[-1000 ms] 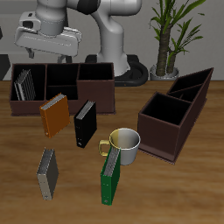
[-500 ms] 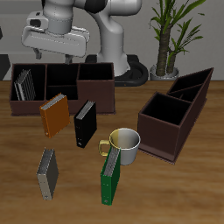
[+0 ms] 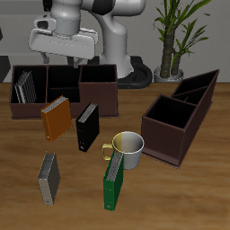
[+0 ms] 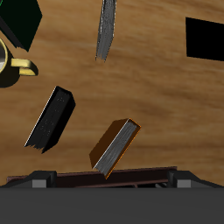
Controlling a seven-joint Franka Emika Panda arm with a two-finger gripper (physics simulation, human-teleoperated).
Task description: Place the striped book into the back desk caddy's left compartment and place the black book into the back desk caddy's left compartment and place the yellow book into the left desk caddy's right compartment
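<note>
The striped book [image 3: 25, 87] stands inside the left compartment of the back desk caddy [image 3: 97, 92]. My gripper [image 3: 63, 59] hangs open and empty above that caddy's middle. In front of the caddy, the yellow book [image 3: 56, 118] [image 4: 115, 147] and the black book [image 3: 87, 128] [image 4: 50, 118] stand tilted on the table, side by side. The right desk caddy [image 3: 180, 121] lies angled at the far side of the table, both its compartments empty.
A white-and-yellow mug [image 3: 128, 148] [image 4: 9, 61] stands near the table's middle, with a green book [image 3: 112, 182] [image 4: 22, 22] just in front of it. A grey book [image 3: 48, 177] [image 4: 105, 31] stands nearer the front edge. A potted plant [image 3: 171, 40] is behind.
My gripper has slid sideways along the back caddy, away from the compartment with the striped book and toward the caddy's middle. No book has moved.
</note>
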